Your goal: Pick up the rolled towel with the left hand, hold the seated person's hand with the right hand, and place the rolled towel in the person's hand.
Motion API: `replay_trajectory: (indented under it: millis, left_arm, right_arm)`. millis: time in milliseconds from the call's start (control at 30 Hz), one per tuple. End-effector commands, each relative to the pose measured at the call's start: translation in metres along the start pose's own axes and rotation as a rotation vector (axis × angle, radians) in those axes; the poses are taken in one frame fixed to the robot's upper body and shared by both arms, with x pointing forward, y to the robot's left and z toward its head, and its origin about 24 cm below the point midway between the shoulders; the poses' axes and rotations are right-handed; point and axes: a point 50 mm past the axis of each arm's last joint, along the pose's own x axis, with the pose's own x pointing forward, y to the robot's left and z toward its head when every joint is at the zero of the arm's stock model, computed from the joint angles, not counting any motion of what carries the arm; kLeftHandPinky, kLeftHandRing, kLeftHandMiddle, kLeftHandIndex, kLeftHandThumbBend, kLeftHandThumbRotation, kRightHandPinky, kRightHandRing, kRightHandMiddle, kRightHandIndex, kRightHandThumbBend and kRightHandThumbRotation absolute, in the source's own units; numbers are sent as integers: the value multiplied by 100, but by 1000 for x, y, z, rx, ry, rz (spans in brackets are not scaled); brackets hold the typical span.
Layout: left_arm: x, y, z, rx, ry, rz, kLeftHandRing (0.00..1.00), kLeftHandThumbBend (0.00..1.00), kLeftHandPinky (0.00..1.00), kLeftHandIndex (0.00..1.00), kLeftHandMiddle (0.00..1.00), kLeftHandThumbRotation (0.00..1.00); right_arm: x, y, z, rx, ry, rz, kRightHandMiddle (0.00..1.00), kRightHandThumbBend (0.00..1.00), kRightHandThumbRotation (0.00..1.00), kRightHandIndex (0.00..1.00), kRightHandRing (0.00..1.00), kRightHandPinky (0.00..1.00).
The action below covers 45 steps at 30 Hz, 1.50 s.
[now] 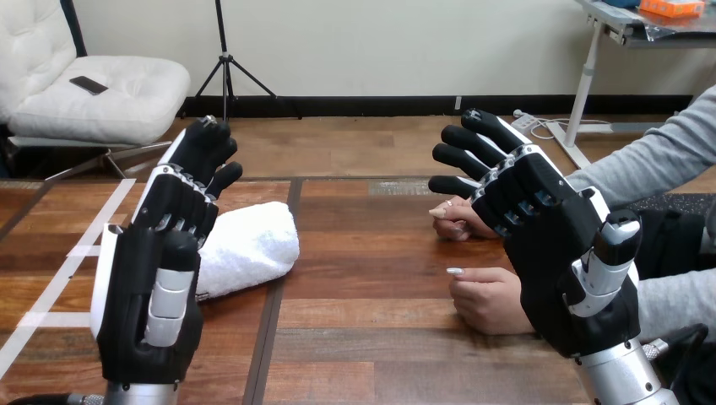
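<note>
A white rolled towel (249,247) lies on the wooden table (371,253), left of centre. My left hand (160,270) is raised just left of the towel, fingers straight and open, partly covering its left end. My right hand (549,245) is raised at the right, fingers spread and open, holding nothing. Two hands of the seated person rest on the table at the right: the farther hand (456,221) shows behind my right fingers, the nearer hand (488,297) is curled beside my right palm. I see no grip on either.
White tape lines (80,253) run across the table's left part. The person's grey sleeves (650,164) come in from the right edge. A dark seam (274,304) runs down the table between its planks.
</note>
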Motion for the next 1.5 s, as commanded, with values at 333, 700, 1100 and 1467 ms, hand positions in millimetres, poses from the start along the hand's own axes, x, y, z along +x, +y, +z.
replay_trajectory:
  millis: [333,700,1100,1467]
  left_arm:
    - [23,2,5,97,-48,-63,90,86,86,88,91,87]
    - [45,10,6,226,-31,-139,93,94,88,90,93,78]
    - [77,17,6,329,-13,-186,95,100,87,89,95,74]
    - [105,26,-3,420,16,-219,94,98,87,92,96,71]
  right_arm:
    - [17,-3,6,-18,-60,27,85,100,100,85,84,76]
    - [18,-3,6,-20,-71,33,85,100,100,85,84,76]
    - [21,-3,6,-21,-72,31,85,100,100,85,84,75]
    - [23,-3,4,-21,-77,37,85,100,100,85,85,75]
